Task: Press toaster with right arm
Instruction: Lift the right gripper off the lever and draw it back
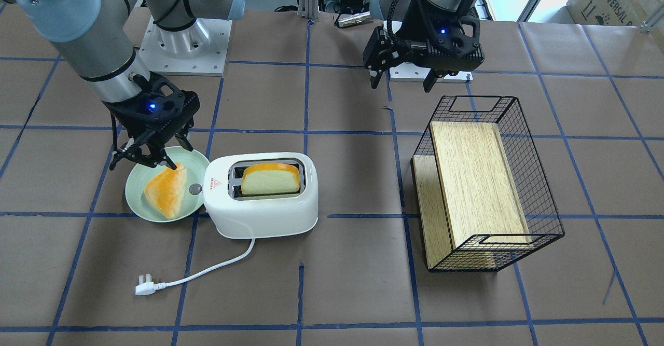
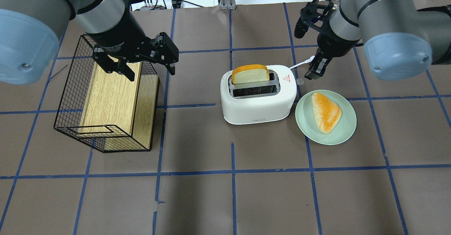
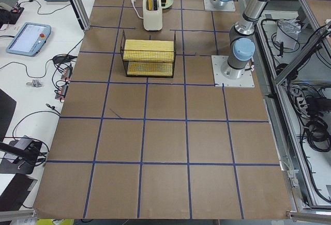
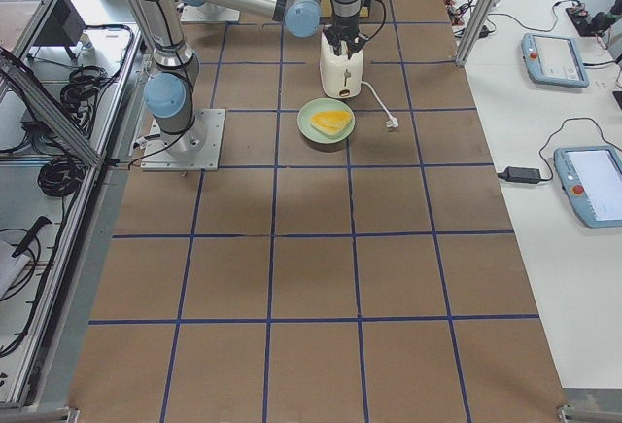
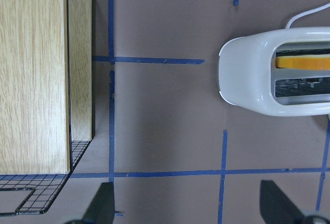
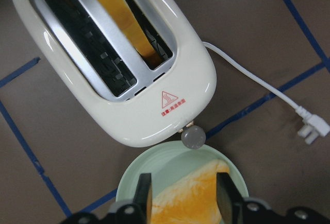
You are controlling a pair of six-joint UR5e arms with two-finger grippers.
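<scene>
— Where is the toaster point(image 1: 259, 211)?
— In the middle of the table point(image 1: 353, 284), upright, with one slice point(image 1: 271, 180) standing in the slot farther from the robot. Its knob point(image 1: 195, 189) end is just beside a green plate point(image 1: 136, 201) that carries a wedge of bread point(image 1: 166, 193).
— And the right hand point(image 1: 155, 159)?
— It hangs over the plate. The right wrist view shows it best. The fingers point(image 6: 143, 198) are spread and hold nothing, and the knob lies ahead of them, clear of both.
— What about the overhead view?
— It puts that hand near the knob end but does not show its height. It also hides most of the cord point(image 1: 207, 271) behind the toaster. The front view shows the cord curving to a plug point(image 1: 145, 288) lying on the table.
— And the left hand point(image 2: 149, 71)?
— Spread wide and empty, above the table beside a wire basket point(image 2: 70, 122) that has a wooden board point(image 2: 109, 97) inside. It is well apart from the toaster. Its wrist view shows the toaster's plain end.
— And the side views?
— Too small to judge either hand.
</scene>
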